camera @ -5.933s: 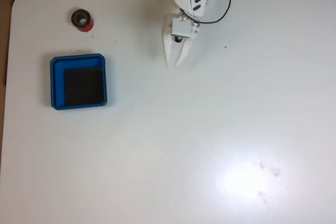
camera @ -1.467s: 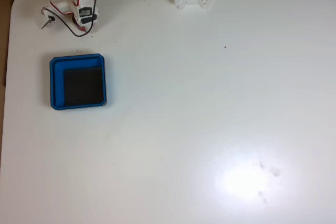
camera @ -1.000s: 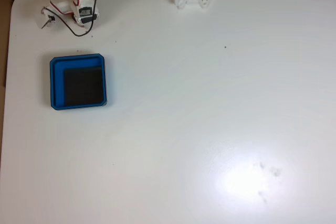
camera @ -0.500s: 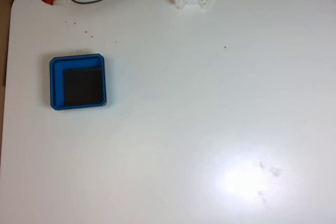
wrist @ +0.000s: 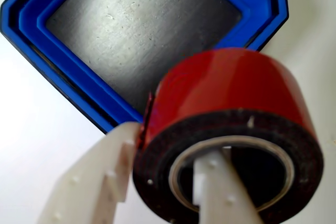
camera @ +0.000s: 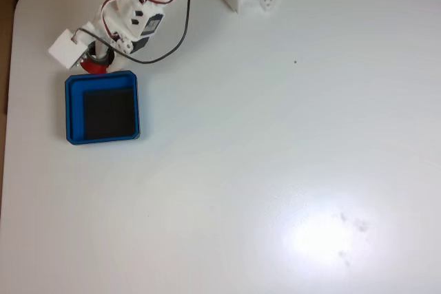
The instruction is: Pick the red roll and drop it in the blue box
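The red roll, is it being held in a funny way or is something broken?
Nothing looks broken. The grip is unusual, though: in the wrist view one finger of the pincer goes through the hollow core of the red roll and the other presses its outside wall. The blue box below looks whole, with nothing in it.

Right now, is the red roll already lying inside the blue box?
No, in the wrist view the red roll hangs on the gripper, one finger through its core, above the blue box.
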### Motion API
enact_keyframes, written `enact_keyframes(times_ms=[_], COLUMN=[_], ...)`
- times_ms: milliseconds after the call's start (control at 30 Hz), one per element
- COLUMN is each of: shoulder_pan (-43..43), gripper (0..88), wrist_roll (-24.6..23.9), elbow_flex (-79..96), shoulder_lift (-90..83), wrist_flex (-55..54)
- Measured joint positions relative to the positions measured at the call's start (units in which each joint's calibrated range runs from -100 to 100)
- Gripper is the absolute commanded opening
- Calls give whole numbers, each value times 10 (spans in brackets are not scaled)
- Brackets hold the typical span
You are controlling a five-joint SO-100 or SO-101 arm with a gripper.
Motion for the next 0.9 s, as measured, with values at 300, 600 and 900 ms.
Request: enact_keyframes(times_ms=[300, 600, 900], shoulder_pan=[-19, -34, -37], gripper=[9, 11, 12], wrist_roll=[0, -2, -2], elbow_flex=[0, -76, -185], shoulder_lift=[84, 129, 239], wrist_flex=[0, 0, 0])
